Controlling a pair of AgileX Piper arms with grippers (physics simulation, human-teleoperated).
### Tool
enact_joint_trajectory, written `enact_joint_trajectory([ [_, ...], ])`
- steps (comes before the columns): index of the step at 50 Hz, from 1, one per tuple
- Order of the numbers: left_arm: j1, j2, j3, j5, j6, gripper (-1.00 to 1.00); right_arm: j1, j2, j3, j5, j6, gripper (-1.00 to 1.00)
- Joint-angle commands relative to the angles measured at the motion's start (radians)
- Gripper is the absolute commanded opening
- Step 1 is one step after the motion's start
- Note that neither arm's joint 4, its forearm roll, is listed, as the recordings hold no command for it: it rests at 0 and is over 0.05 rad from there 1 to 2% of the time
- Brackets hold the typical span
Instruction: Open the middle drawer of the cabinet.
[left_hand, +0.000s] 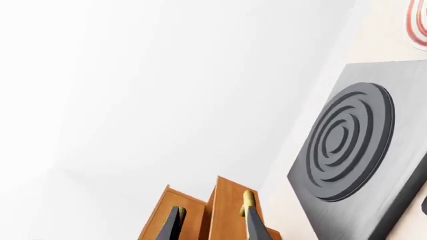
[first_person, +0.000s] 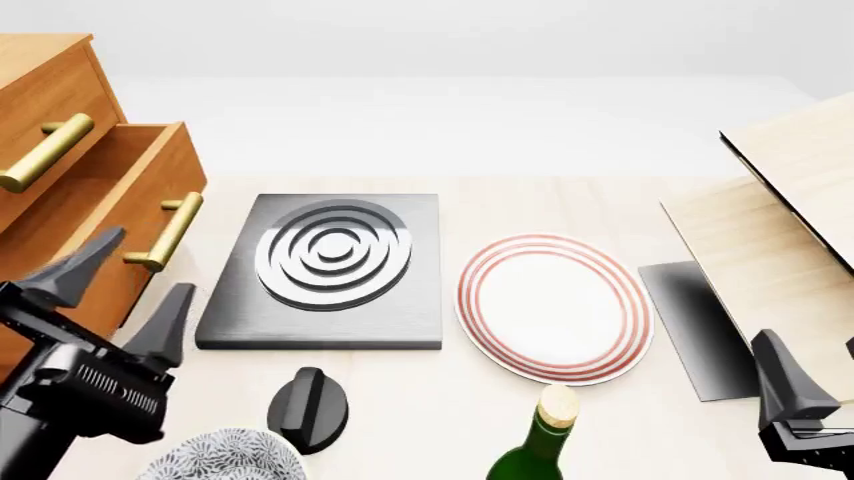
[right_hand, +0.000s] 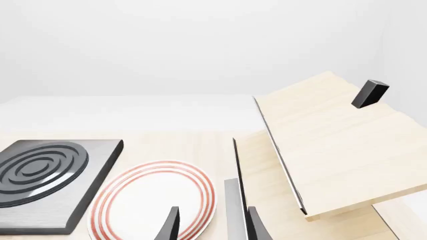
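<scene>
Middle drawer (first_person: 127, 215) stood pulled out of the cabinet (first_person: 47, 110) at the table's left edge.

Its brass handle (first_person: 167, 232) lay just ahead of the left gripper (first_person: 118, 288), whose fingers were spread apart and held nothing. Right of the drawer lay a grey ringed slab (first_person: 334, 270), then a red-rimmed plate (first_person: 554, 305). The right gripper (right_hand: 210, 222) hung released near the pale boards (first_person: 787, 230), well apart from the cabinet.
</scene>
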Motion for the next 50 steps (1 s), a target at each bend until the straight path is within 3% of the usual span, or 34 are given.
enact_joint_trajectory([
  [1,-0.022,-0.207,-0.025,0.206,-0.067,1.00,0.000,-0.017,0.000,0.008,-0.005,1.00],
  [10,-0.038,-0.414,-0.104,0.456,-0.121,1.00,0.000,-0.017,0.000,0.008,-0.005,1.00],
  [25,-0.001,-0.537,-0.247,0.781,-0.260,1.00,0.000,-0.017,0.000,0.008,-0.005,1.00],
  [43,0.036,-0.569,-0.390,1.002,-0.381,1.00,0.000,-0.017,0.000,0.008,-0.005,1.00],
  [50,0.052,-0.562,-0.421,1.041,-0.408,1.00,0.000,-0.017,0.000,0.008,-0.005,1.00],
])
